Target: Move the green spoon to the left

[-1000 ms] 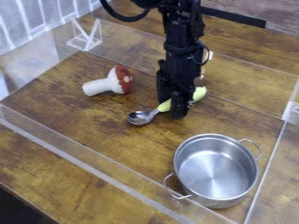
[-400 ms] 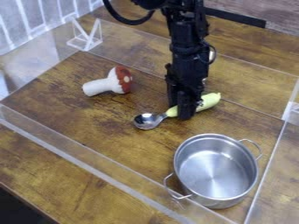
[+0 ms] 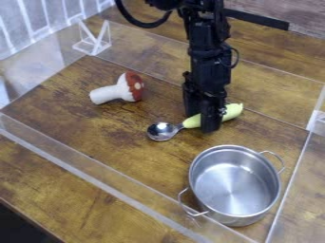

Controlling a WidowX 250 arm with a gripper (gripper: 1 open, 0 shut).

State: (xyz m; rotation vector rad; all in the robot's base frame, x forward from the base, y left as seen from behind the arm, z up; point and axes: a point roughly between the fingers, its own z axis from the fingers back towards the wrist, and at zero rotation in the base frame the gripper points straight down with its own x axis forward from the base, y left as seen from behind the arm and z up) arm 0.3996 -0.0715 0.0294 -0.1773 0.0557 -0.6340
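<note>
A brown wooden surface (image 3: 95,161), walled by clear plastic edging, carries everything and spreads out on all sides of the pot, a round shiny metal one (image 3: 234,182) with two thin loop handles; the pot stands upright and open, its bare inside showing. The black jointed robot arm (image 3: 206,43) reaches down beyond the pot, toward the far side; its dark pincer (image 3: 204,110) is low over the handle of the spoon, and whether it is clenched on that handle or released around it, I cannot tell. The small spoon with the thick yellow-green handle and silver metal bowl (image 3: 162,131) lies just beyond the pot, apart from it; its bowl points left in the view, its handle right, passing by the pincer's tips. The white toy mushroom with a red cap (image 3: 117,89) lies on its side, well apart from the pot, farther off and to the left in the view.
</note>
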